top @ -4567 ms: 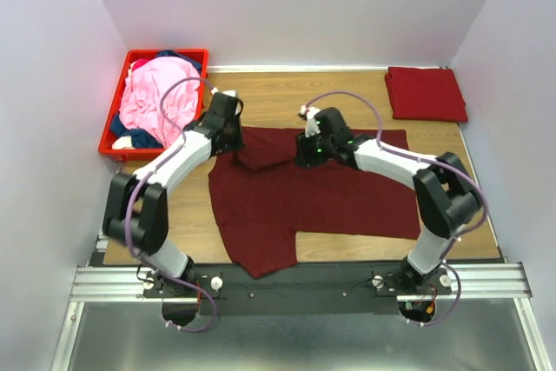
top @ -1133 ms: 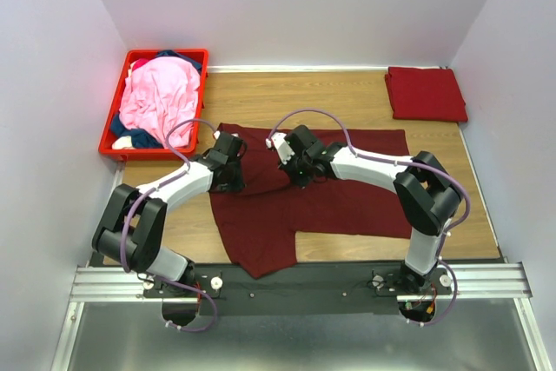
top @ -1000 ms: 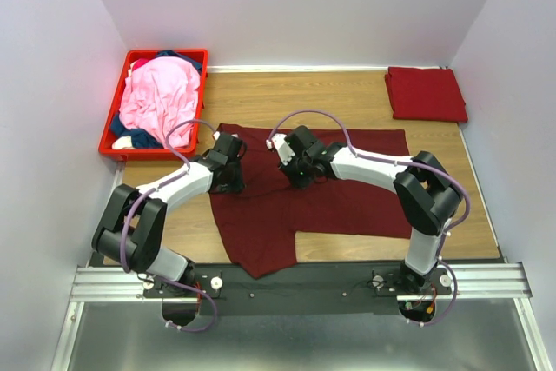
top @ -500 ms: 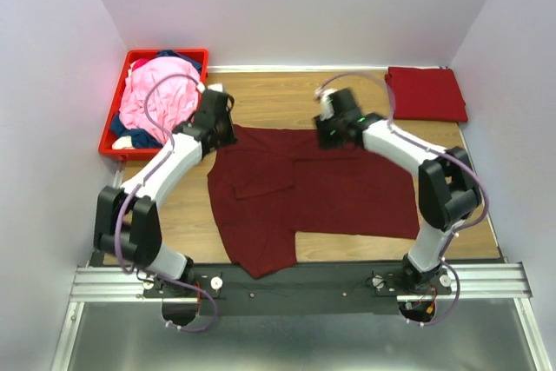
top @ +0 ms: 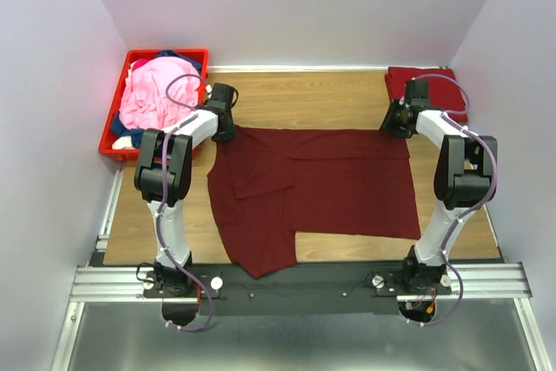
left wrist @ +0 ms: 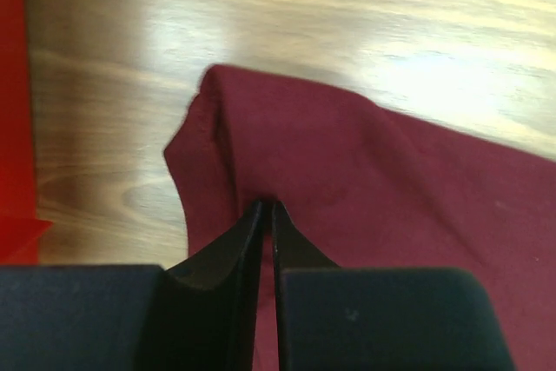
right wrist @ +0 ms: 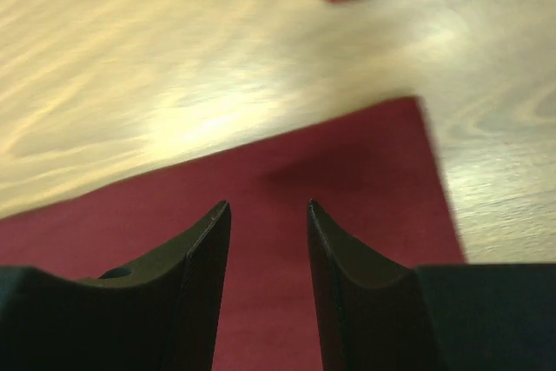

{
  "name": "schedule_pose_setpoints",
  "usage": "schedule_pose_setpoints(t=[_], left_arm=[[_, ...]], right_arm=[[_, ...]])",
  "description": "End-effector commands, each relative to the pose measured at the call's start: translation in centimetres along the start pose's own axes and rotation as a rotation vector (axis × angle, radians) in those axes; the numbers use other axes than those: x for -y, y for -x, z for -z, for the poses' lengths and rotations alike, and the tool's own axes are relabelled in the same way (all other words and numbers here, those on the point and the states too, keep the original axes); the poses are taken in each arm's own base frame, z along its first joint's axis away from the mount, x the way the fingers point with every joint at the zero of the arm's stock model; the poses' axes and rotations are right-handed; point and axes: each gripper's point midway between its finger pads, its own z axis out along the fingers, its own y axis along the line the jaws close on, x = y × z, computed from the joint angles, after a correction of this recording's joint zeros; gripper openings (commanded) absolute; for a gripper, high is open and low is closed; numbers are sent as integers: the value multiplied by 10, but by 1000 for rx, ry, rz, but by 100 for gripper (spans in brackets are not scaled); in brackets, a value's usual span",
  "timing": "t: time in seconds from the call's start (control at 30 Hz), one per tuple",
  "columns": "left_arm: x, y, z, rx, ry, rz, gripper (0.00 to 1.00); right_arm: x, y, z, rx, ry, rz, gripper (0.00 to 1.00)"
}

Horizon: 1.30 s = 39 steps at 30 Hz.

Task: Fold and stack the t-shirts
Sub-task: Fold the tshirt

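Step in hand looks like the far-edge pickup for a further fold. Maroon t-shirt [top: 330, 180] lies partly folded on table [top: 304, 97]. Left gripper [left wrist: 267, 206] at its far-left corner, jaws pinched together on a ridge of cloth. Right gripper [right wrist: 268, 208] over the far-right corner, jaws apart, holding nothing. Next: right should drop and clamp, then both draw the edge nearward in sync, else it skews.

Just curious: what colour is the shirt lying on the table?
Dark maroon shirt; top external view shows it best.
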Motion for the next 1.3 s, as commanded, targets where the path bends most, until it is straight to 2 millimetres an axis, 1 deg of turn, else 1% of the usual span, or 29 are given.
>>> schedule_pose_setpoints(t=[0.0, 0.03, 0.07, 0.1, 0.13, 0.17, 0.23, 0.27, 0.3, 0.33, 0.4, 0.43, 0.53, 0.57, 0.63, 0.67, 0.73, 0.77, 0.8, 0.87, 0.9, 0.93, 1.0, 1.03, 1.13, 1.17, 1.2, 1.23, 1.27], left_arm=[[-29, 1, -9, -10, 46, 36, 16], [-37, 0, -13, -20, 59, 49, 16], [-38, -1, -15, -24, 62, 49, 16], [-43, -2, -17, -32, 70, 57, 16], [-44, -2, -19, -38, 70, 57, 16], [-46, 1, -18, -32, 71, 63, 16], [-47, 1, -21, -33, 73, 65, 16], [-47, 5, -22, -28, 71, 69, 16], [-47, 8, -22, -26, 69, 70, 16], [-47, 12, -25, -26, 68, 74, 16], [-45, 19, -28, -19, 70, 73, 16], [-44, 26, -30, -13, 71, 71, 16], [-41, 40, -33, 4, 74, 71, 15], [-38, 50, -36, 20, 69, 74, 16], [-33, 64, -40, 35, 61, 73, 16], [-32, 67, -42, 36, 60, 73, 16], [-28, 74, -43, 42, 48, 71, 16], [-24, 85, -42, 60, 38, 72, 17], [-22, 88, -39, 60, 31, 71, 19], [-17, 107, -21, 106, 7, 76, 24], [-17, 113, -13, 126, 4, 78, 26], [-17, 127, 7, 173, 1, 84, 31], [-16, 140, 29, 219, -9, 87, 39], [-14, 150, 52, 256, -31, 91, 43], [-12, 145, 82, 278, -51, 88, 43], [-10, 136, 101, 288, -58, 80, 43], [-9, 128, 110, 289, -59, 81, 43], [-11, 129, 136, 330, -65, 82, 43], [-9, 103, 134, 289, -61, 59, 43]], right_arm=[[19, -16, -20, -49, 2, -109, 47], [25, -20, -26, -62, -8, -122, 47], [26, -19, -26, -61, -8, -128, 47], [30, -24, -32, -80, -13, -138, 47], [32, -25, -34, -83, -12, -143, 47], [32, -29, -41, -102, -5, -148, 47], [31, -31, -48, -118, 8, -148, 47], [27, -33, -51, -130, 28, -147, 47], [24, -25, -53, -120, 40, -147, 47], [25, -32, -62, -142, 41, -147, 47], [25, -29, -70, -141, 40, -147, 47], [24, -23, -76, -134, 41, -142, 48], [22, -11, -87, -115, 46, -131, 48], [22, -3, -94, -100, 47, -126, 48], [20, 7, -100, -82, 48, -117, 48], [18, 18, -104, -62, 54, -109, 48], [15, 26, -108, -49, 70, -95, 48], [10, 31, -108, -42, 90, -80, 48], [6, 42, -105, -21, 109, -72, 48], [-7, 56, -95, 2, 159, -58, 48], [-10, 61, -89, 14, 173, -54, 48], [-20, 75, -73, 44, 203, -48, 48], [-29, 85, -55, 73, 227, -38, 49], [-36, 95, -32, 109, 241, -27, 50], [-47, 96, -1, 142, 243, -7, 52], [-45, 90, 19, 156, 226, -9, 53], [-49, 85, 29, 160, 219, -10, 53], [-47, 73, 36, 154, 204, -15, 53], [-49, 56, 55, 159, 181, -16, 56]])
